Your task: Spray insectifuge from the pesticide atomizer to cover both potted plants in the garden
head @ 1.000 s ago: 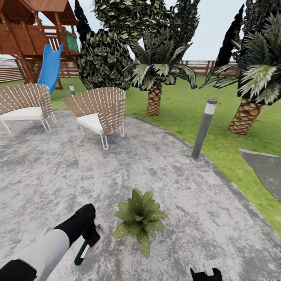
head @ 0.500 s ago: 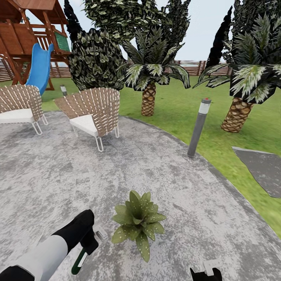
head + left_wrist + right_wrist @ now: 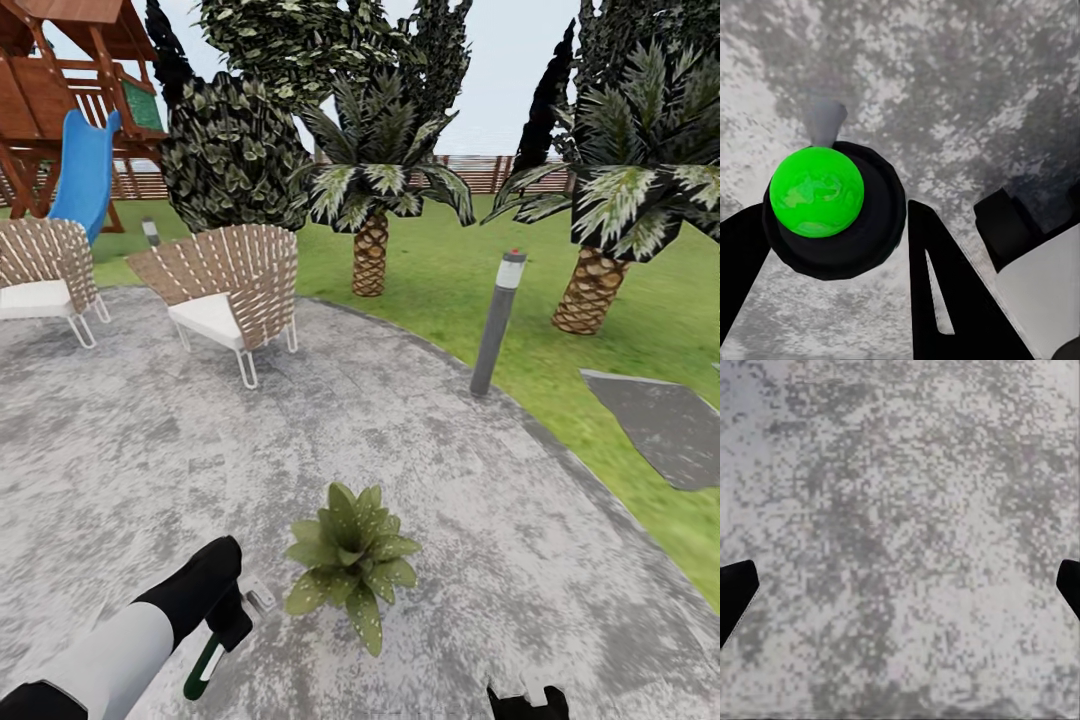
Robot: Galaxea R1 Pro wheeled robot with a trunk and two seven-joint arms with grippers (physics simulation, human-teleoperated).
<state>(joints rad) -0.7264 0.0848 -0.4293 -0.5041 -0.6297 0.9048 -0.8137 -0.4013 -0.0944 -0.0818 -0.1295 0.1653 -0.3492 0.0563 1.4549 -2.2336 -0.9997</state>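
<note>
1. Your left gripper (image 3: pixel 232 622), at the head view's lower left, is clamping the dark green pesticide atomizer with its whitish trigger head (image 3: pixel 207 662); the bottle is hanging down over the grey speckled stone patio (image 3: pixel 120 440).
2. Your right gripper (image 3: pixel 527 702) is peeking in at the bottom edge right of centre; in the right wrist view its fingertips (image 3: pixel 735 594) are sitting wide apart with nothing between.
3. The small potted plant with broad pointed green leaves (image 3: pixel 350 560) is standing just right of the atomizer, pale specks dotting its leaves.
4. Farther up, a wicker chair with a white cushion (image 3: pixel 228 290) is standing left of a tall grey bollard lamp (image 3: pixel 496 322).
</note>
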